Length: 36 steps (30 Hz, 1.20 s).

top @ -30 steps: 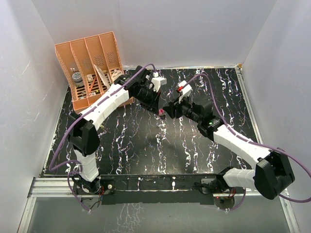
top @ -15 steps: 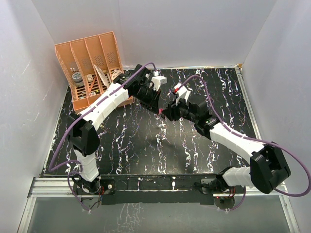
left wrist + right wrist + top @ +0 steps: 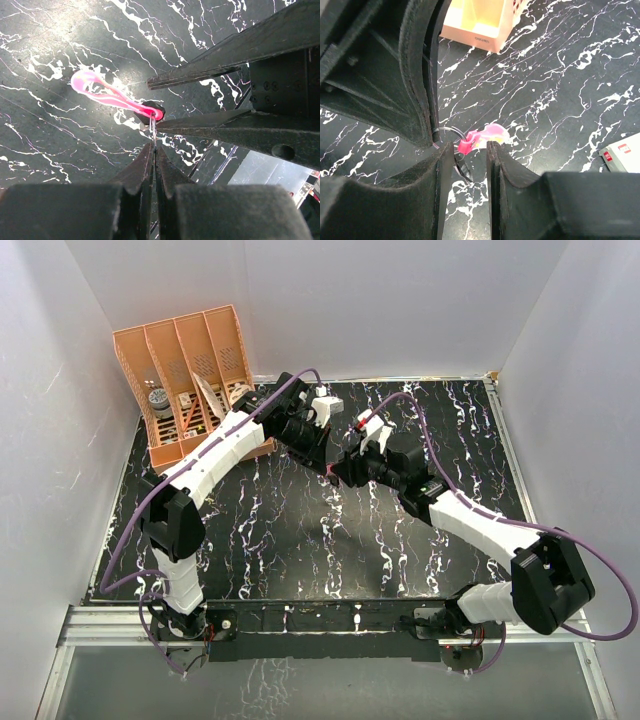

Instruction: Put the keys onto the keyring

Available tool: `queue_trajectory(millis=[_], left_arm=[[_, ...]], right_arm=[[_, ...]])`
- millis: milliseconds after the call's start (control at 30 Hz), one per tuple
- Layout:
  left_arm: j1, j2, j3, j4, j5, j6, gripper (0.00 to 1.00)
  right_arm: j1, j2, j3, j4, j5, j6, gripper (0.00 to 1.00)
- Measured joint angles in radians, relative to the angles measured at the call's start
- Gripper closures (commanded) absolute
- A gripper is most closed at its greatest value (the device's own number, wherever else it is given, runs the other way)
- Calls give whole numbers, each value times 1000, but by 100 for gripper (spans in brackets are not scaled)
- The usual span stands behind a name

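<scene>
keyring (image 3: 118, 99): thin wire ring, glossy pink strip, marbled tabletop (image 3: 50, 145)

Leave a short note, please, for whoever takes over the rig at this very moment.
Left hand: shut on the thin metal ring of the keyring; the pink strip sticks out free.
Right hand: open, one finger either side of the strip's ring end, not gripping.
Keys: a small dark piece sits by the ring; I cannot tell whether it is a key.
Done: the ring is held mid-table between the two hands.
Left: locate the keys and thread them onto the ring.
</scene>
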Motion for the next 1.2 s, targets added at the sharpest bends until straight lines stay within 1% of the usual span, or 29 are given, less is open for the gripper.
queue_trajectory(millis=[433,833,867,1000,1033,1200], left_arm=[[0,0,-5,-1,10,1,100],[0,0,-5,3,21,1,100],[0,0,-5,3,21,1,100],[0,0,-5,4,23,2,100],[0,0,-5,8,23,2,100],[1,-1,-5,11,21,2,100]], right_arm=[[0,-10,4,15,8,5,70],[0,19,9,23,3,23,75],[0,20,9,23,2,24,77],[0,20,9,27,-4,25,91],[1,20,9,29,-8,29,94],[1,20,9,29,-7,30,100]])
